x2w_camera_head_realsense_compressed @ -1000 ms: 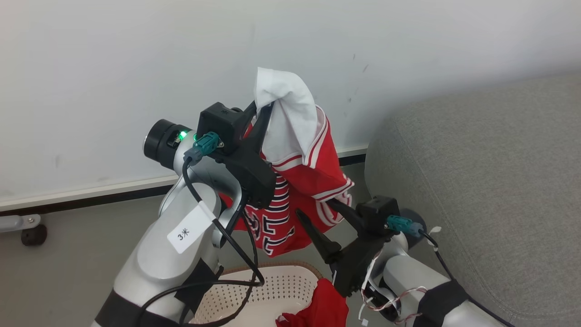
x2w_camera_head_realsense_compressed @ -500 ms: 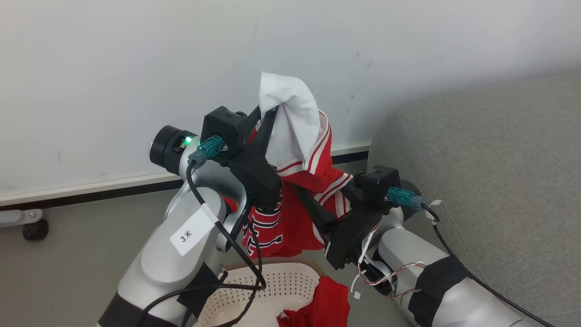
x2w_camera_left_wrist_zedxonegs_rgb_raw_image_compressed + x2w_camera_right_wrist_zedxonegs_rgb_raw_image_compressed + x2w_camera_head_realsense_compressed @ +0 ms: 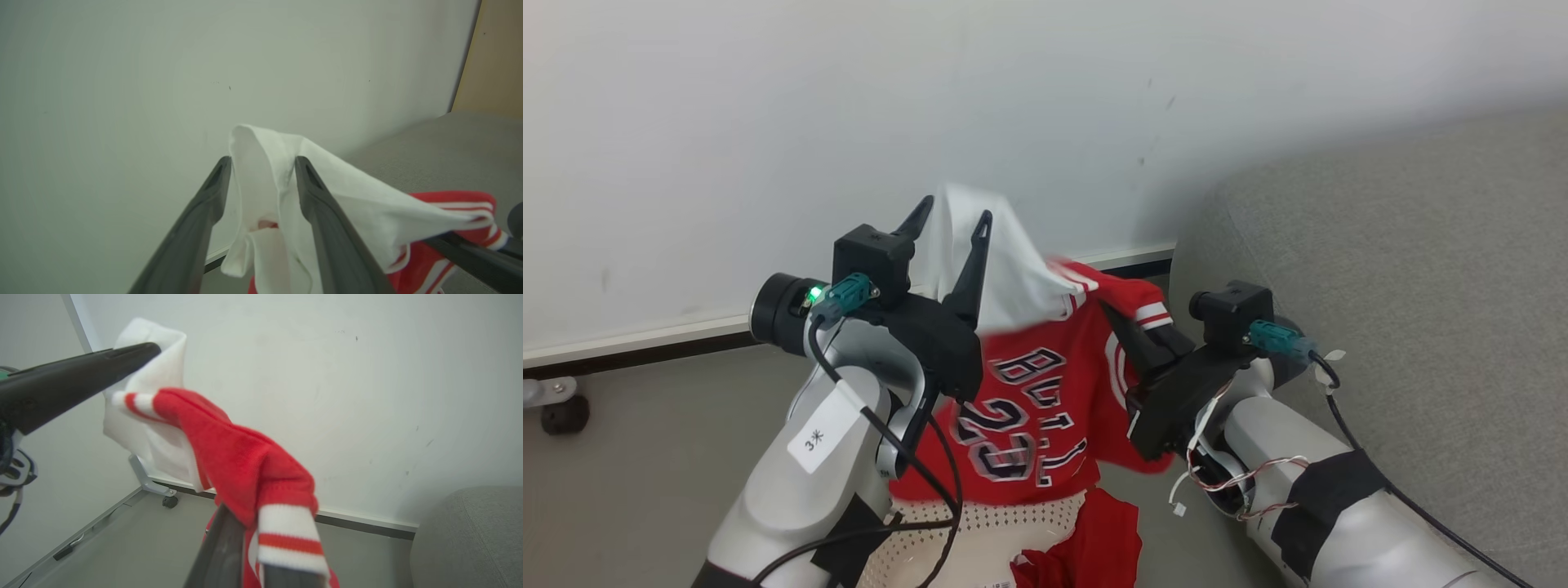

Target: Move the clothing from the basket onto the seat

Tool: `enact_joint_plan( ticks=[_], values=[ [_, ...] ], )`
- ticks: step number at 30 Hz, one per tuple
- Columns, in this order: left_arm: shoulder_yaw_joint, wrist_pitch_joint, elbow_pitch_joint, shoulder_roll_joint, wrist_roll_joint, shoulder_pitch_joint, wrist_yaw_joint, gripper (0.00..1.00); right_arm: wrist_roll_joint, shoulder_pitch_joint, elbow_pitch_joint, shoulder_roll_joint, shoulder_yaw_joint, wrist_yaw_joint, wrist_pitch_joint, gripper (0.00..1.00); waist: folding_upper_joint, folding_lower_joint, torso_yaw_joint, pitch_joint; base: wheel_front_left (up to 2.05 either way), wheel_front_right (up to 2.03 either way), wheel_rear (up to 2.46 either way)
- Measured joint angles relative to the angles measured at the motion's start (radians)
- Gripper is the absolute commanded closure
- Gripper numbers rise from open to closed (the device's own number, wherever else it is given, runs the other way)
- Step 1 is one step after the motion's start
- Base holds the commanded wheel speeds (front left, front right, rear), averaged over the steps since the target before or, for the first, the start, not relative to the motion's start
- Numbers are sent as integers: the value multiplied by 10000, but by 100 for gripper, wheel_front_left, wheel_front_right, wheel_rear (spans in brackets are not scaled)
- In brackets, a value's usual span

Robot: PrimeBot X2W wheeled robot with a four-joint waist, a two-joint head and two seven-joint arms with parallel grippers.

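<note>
left tool (image 3: 956, 209) now spread wide (no longer pinching), right tool (image 3: 1112, 315) newly clamped on the clothing (image 3: 1029, 408)

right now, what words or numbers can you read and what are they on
"3米": white tag on the left forearm.
"23": large digits on the red jersey, blurred but legible.
Word above the digits: blurred, but reads "BULL".
Paper label on the basket: cut off at the frame edge, unreadable.

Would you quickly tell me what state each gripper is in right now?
Left gripper: open, white part of the red jersey draped loosely between its jaws.
Right gripper: shut on the red jersey's striped trim.
</note>
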Motion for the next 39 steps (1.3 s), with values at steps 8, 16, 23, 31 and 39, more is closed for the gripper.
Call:
enact_joint_plan(
  ticks=[8,16,23,31,39],
  values=[
    [-40,-372,-50,132,-244,631,-207,0,-355,-154,-174,-556,-612,-23,0,100,0,0,-275,54,0,0,0],
    [-337,-683,-267,328,-251,1637,-587,0,-719,-115,-771,-1321,-1089,-219,0,100,0,0,-702,80,0,0,0],
    [-531,-1032,-683,293,-336,2396,-721,0,-1237,442,-1576,-1992,-1267,-339,0,100,0,-1,-1245,69,0,0,0],
    [-882,-1281,-1072,221,-343,3103,-811,0,-1685,518,-2568,-2581,-1446,-395,0,100,0,-1,-2004,77,0,0,0],
    [-1133,-1367,-1221,136,-343,3539,-811,0,-1850,892,-3269,-3078,-1685,-479,0,100,0,-1,-2660,146,0,0,0]
  ],
)
